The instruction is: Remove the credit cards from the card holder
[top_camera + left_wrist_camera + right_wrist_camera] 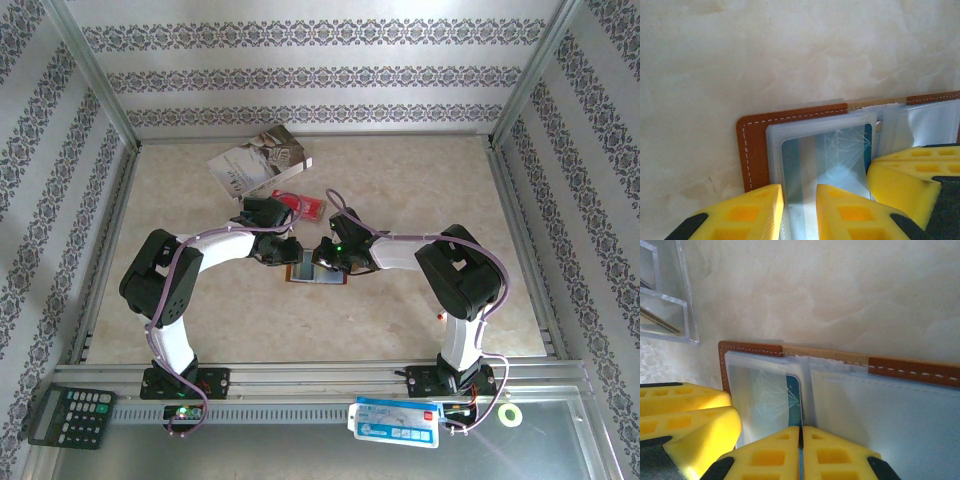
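The brown leather card holder (318, 272) lies open and flat on the table, its clear sleeves facing up (756, 150) (910, 369). A blue credit card (794, 400) (868, 145) sticks partly out of the left sleeve toward the fold. My right gripper (801, 432) (322, 255) is shut on this card's edge, a thin blue line showing between its yellow pads. My left gripper (799, 192) (292, 250) rests on the left sleeve with its jaws a little apart and the sleeve's surface showing between them. The two grippers sit close together over the holder.
A large white-grey booklet (258, 160) lies at the back, with a red item (305, 205) just in front of it. A clear plastic stand (670, 295) is beside the holder. A calculator (70, 413), a blue-white packet (397, 420) and a tape roll (511, 414) sit on the near rail.
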Controlling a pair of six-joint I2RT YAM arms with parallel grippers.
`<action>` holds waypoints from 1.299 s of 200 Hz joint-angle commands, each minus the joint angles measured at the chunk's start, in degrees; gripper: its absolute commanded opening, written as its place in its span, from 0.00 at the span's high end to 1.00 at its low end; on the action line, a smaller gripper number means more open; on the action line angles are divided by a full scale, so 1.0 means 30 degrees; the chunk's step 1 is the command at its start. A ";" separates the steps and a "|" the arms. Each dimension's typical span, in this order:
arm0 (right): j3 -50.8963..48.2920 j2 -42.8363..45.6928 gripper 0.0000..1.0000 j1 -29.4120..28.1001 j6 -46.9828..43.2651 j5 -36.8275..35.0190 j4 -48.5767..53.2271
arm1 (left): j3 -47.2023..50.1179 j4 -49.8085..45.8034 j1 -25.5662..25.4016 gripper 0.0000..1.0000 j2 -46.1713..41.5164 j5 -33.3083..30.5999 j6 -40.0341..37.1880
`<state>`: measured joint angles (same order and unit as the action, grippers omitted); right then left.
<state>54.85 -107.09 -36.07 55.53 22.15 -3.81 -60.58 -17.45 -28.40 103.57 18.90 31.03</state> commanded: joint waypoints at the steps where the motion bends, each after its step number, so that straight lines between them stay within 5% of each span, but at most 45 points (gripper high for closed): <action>1: -0.0189 -0.0138 0.93 0.0097 -0.0113 0.0100 -0.0342 | 0.0125 -0.1296 -0.0201 0.74 0.0532 -0.0377 -0.0557; 90: -0.1105 0.0966 0.94 0.0777 -0.0552 -0.0482 -0.0169 | -0.0669 -0.2405 -0.0208 0.66 -0.1194 -0.0161 -0.1203; 168: -0.0997 0.0835 0.92 0.0747 -0.0218 0.0136 -0.0662 | -0.0800 -0.0943 -0.0259 0.75 -0.0653 0.1661 -0.0610; 260: -0.0923 0.1721 0.93 0.0831 -0.0264 -0.0416 0.0408 | -0.1154 -0.1182 -0.0303 0.75 0.0547 0.1262 -0.0703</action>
<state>52.69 -104.49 -33.93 55.11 21.96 -4.56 -62.67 -21.15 -28.45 104.44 22.87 28.93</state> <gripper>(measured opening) 0.074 0.247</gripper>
